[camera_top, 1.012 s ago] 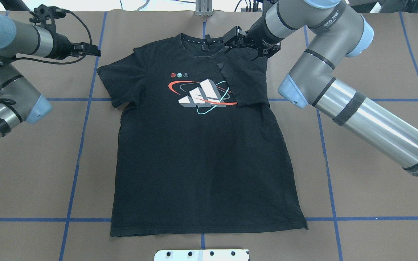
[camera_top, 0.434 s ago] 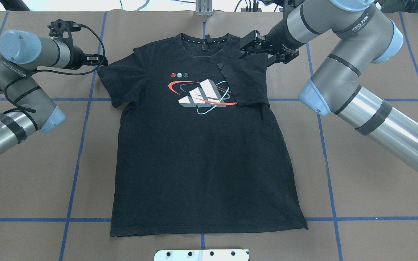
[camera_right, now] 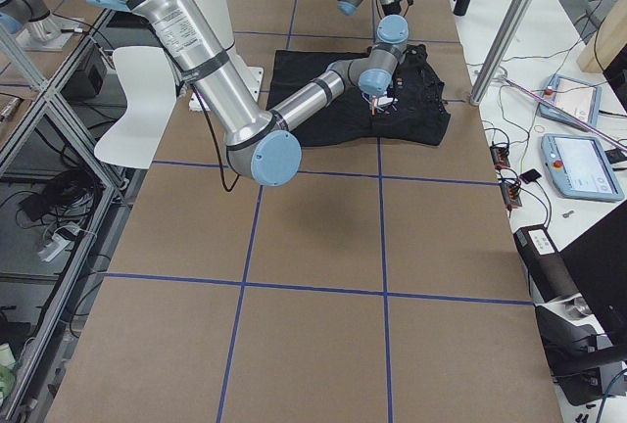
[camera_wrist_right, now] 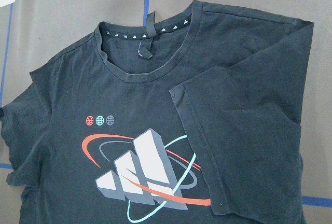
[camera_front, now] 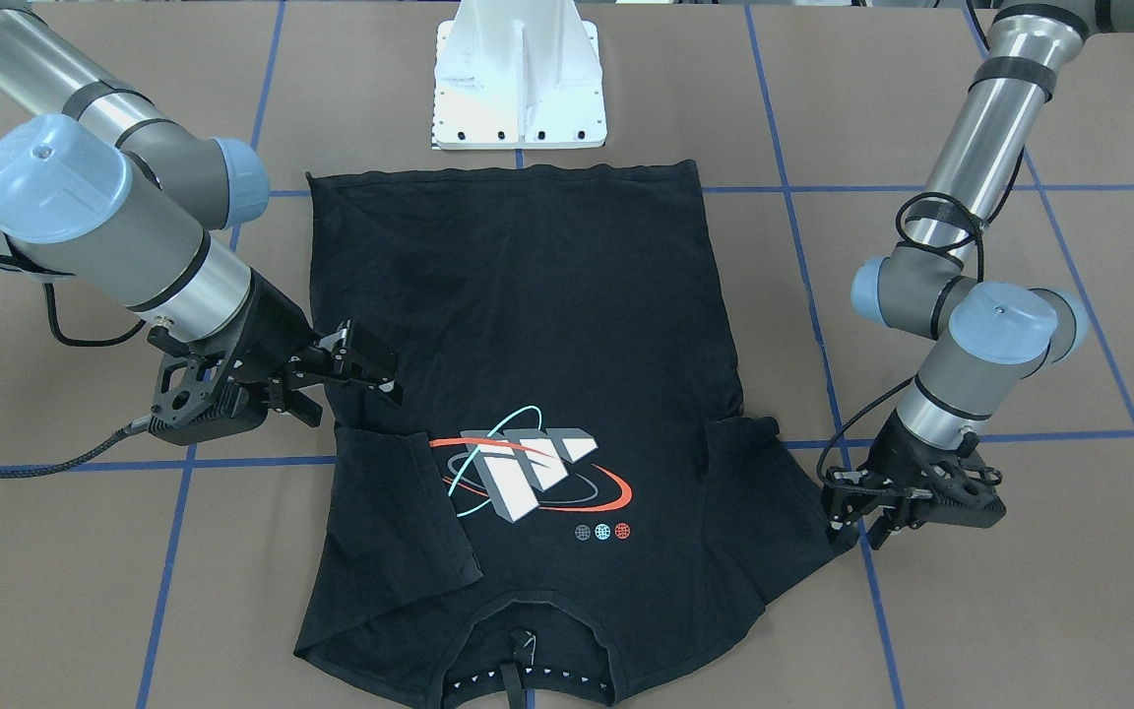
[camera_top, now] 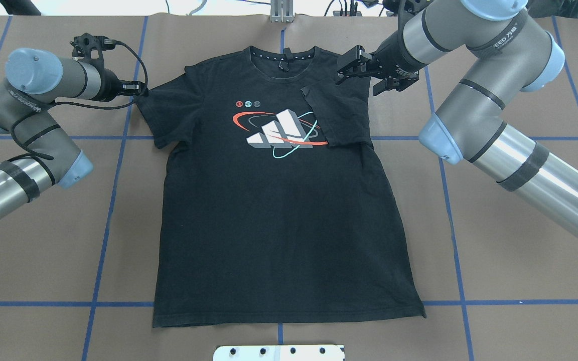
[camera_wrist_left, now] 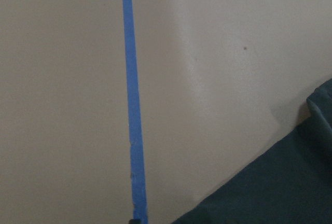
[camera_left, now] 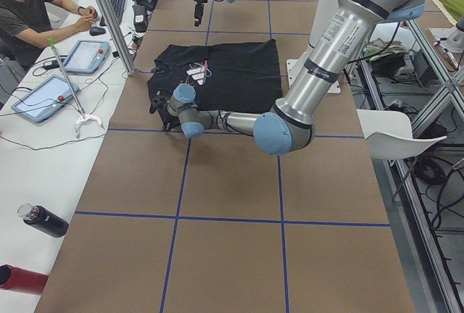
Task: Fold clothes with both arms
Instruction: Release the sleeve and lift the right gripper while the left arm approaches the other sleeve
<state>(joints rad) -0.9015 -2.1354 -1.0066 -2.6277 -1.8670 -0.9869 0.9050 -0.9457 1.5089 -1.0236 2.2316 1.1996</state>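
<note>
The black T-shirt point(camera_top: 279, 225) lies flat, logo side up, collar at the far side, in the overhead view. Its right sleeve point(camera_top: 341, 115) is folded inward over the chest and covers the logo's edge point(camera_wrist_right: 249, 130). The other sleeve point(camera_top: 156, 115) lies spread out. My left gripper point(camera_top: 137, 89) stands open, low at that sleeve's outer tip point(camera_front: 848, 514); its wrist view shows only table and a corner of black cloth point(camera_wrist_left: 270, 193). Over the shoulder beside the folded sleeve my right gripper point(camera_top: 345, 67) hovers open and holds nothing point(camera_front: 380, 374).
The white pedestal base point(camera_front: 518, 79) stands at the shirt's hem side. Blue tape lines point(camera_top: 113, 200) cross the brown table. A side bench holds tablets point(camera_left: 43, 99) and bottles point(camera_left: 43, 220), with a seated person point(camera_left: 29, 9) behind it.
My left gripper has come down at the spread sleeve's tip. My right gripper has drawn back from the collar toward the shoulder's outer side. The shirt has not moved.
</note>
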